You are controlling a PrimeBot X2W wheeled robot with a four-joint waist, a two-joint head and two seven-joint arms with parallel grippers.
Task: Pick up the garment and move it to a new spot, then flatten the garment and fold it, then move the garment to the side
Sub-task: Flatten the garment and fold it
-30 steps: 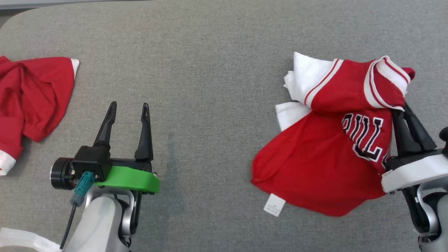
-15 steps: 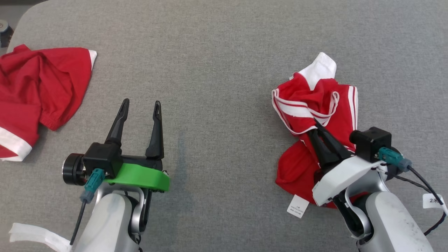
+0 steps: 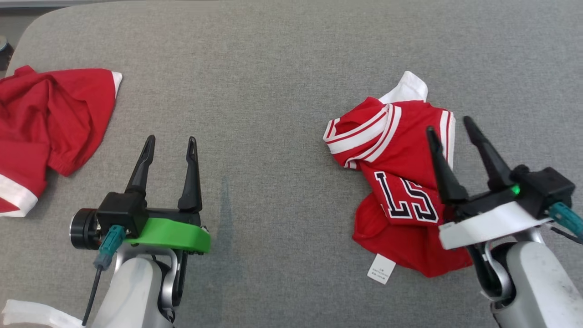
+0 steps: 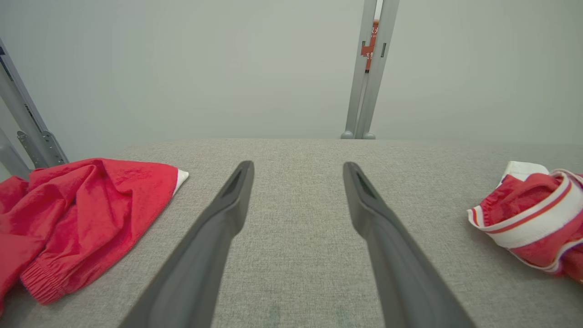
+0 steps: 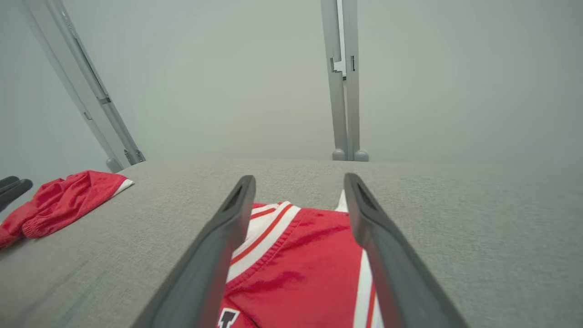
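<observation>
At the lower right of the head view, the right gripper (image 3: 446,125) is standing wide, its two dark fingers splayed above the crumpled red jersey (image 3: 396,182) and gripping nothing. In the right wrist view the jersey's striped trim is showing between the fingers. The jersey is lying right of centre on the grey fabric surface (image 3: 273,91), with a white label (image 3: 381,269) sticking out at its lower edge. At the lower left, the left gripper (image 3: 171,137) is hanging wide and empty. A second red garment (image 3: 45,123) is lying at the far left edge.
</observation>
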